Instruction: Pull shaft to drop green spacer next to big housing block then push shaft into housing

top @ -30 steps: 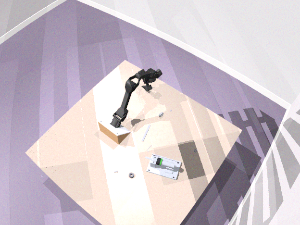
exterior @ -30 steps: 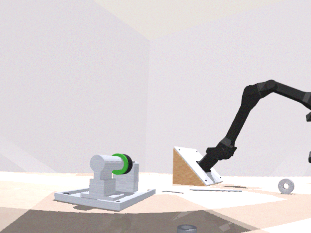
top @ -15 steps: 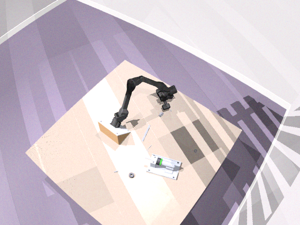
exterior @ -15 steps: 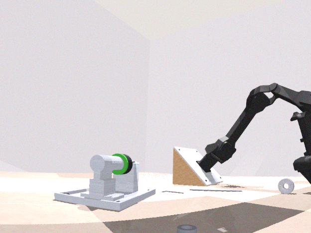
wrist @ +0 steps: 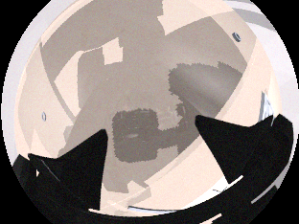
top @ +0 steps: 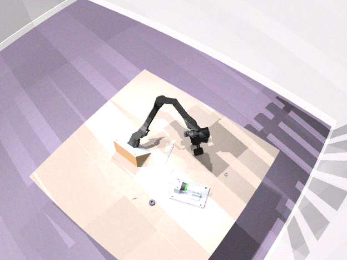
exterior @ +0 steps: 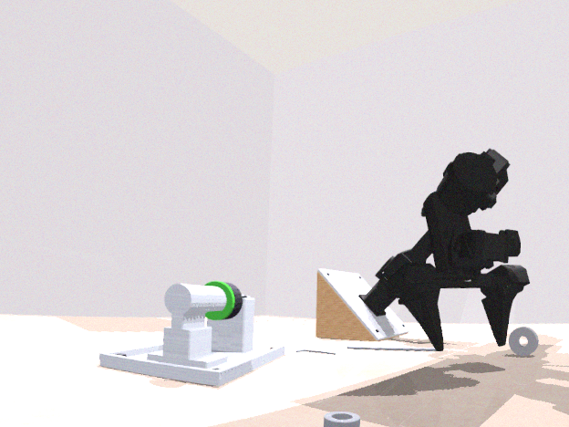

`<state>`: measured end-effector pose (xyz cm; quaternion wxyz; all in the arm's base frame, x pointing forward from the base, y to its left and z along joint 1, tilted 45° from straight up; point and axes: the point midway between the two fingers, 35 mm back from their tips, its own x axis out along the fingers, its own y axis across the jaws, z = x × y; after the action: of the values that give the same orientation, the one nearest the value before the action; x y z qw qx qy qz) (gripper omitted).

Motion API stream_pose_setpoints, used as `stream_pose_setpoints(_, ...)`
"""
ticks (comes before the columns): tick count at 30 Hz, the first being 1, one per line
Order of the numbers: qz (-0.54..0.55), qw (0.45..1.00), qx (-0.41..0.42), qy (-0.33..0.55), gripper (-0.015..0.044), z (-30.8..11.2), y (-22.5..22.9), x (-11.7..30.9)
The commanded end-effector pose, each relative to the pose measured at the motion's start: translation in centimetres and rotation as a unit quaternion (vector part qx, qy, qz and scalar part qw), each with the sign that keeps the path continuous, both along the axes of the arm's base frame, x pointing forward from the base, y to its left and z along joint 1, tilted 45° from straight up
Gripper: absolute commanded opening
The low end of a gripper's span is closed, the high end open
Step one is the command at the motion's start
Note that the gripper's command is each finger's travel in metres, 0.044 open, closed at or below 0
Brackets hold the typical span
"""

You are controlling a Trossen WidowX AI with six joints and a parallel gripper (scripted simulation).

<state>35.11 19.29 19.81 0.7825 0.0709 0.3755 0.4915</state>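
Note:
The fixture's white base plate [top: 183, 199] [exterior: 160, 371] carries the tall housing block [top: 177, 190] [exterior: 248, 324]. The white shaft [exterior: 206, 296] lies horizontally, its thick outer end over a smaller support. The green spacer [top: 186, 186] [exterior: 232, 298] sits around the shaft near the housing, with a black ring [top: 183, 186] [exterior: 238, 300] between it and the block. No other spacer can be made out on the shaft. My gripper [top: 201, 141] [exterior: 470, 347] [wrist: 151, 126] is open and empty, pointing down over the table, well away from the fixture.
A grey ring [top: 149, 202] lies beside the fixture. Another ring [exterior: 514, 342] stands upright beyond my fingers in the exterior view, and a short grey tube [exterior: 342, 421] stands in front. A thin bar [top: 169, 153] [exterior: 390, 348] lies between the wedge-shaped arm base [top: 125, 154] [exterior: 337, 317] and the gripper.

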Motion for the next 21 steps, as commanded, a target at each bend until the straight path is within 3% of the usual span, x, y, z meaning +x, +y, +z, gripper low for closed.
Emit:
stream_pose_setpoints(1, -0.047, 0.999, 0.007, 0.006, 0.044, -3.6, -5.1, 2.8)
stream_pose_setpoints(10, -0.182, 0.982, 0.045, 0.006, 0.044, -11.1, -19.6, 4.9)
stream_pose_setpoints(16, -0.226, 0.972, 0.057, -0.027, 0.044, -14.6, -24.9, 2.9)
stream_pose_setpoints(21, -0.272, 0.957, 0.101, -0.004, 0.044, -19.0, -28.4, -0.1)
